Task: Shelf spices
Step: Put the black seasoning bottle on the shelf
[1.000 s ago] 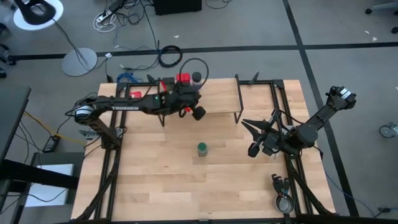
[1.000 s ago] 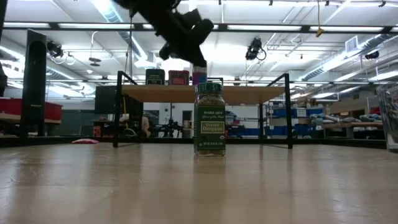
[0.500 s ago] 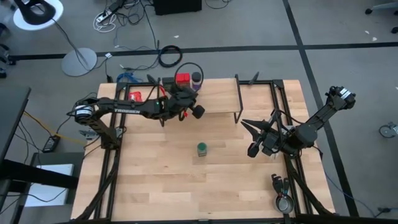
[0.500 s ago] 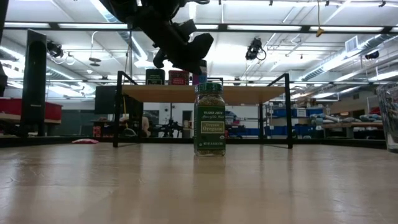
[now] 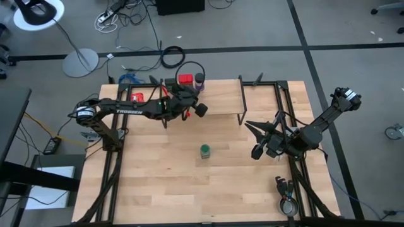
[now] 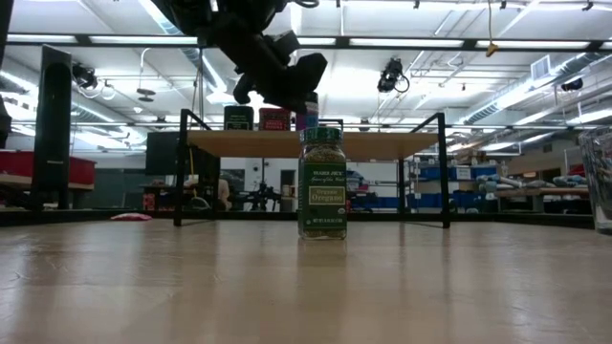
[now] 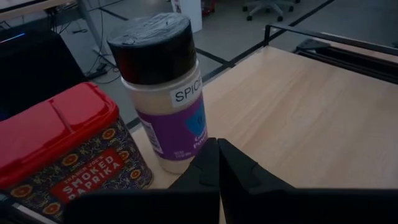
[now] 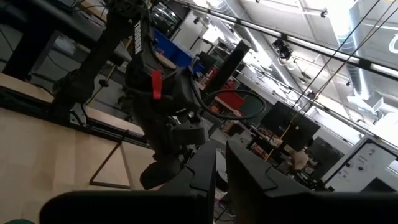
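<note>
Left gripper (image 7: 217, 163): fingers are pressed together with nothing held, just beside the black-capped jar (image 7: 163, 87).
Why: the jar looks already set down on the shelf (image 5: 221, 98), next to the red tin (image 7: 59, 152).
Left arm: it is stretched out flat over the shelf.
Green jar (image 5: 205, 151): it is left standing on the table (image 5: 158, 183), not shelved yet.
Right gripper (image 5: 260, 140): it is parked at the table's right side, fingers nearly together.

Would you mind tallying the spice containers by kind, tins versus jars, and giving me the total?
Square tins: 2, the dark olive tin and the red tin, both on the shelf.
Jars: 2, the purple-labelled jar on the shelf and the green jar on the table.
Total: 4.
</note>
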Motion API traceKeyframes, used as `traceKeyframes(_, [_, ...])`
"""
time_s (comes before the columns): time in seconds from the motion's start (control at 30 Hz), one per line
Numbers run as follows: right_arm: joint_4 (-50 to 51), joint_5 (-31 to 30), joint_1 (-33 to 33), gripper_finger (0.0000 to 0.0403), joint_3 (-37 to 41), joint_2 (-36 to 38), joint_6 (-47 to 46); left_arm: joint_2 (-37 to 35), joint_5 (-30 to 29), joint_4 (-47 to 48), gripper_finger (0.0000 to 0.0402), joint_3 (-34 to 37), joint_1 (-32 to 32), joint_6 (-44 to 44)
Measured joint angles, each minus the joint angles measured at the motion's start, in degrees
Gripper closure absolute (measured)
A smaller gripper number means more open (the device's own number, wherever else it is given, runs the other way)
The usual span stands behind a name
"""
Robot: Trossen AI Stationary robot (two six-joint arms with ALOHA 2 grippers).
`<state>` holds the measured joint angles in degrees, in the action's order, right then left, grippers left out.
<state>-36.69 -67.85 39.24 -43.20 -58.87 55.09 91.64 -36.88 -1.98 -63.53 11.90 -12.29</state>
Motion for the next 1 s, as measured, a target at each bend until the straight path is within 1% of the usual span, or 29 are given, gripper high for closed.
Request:
traceKeyframes(0.47, [-0.02,0.00,0.00,0.0364,0.00,0.00,-0.02,0.02,0.32,-3.37,0.0401,0.00,0.11,1.44])
traceKeyframes(1.0, [-0.02,0.01,0.00,0.0364,0.00,0.00,0.00,0.02,0.48,-4.55,0.0401,-0.09,0.53,1.51])
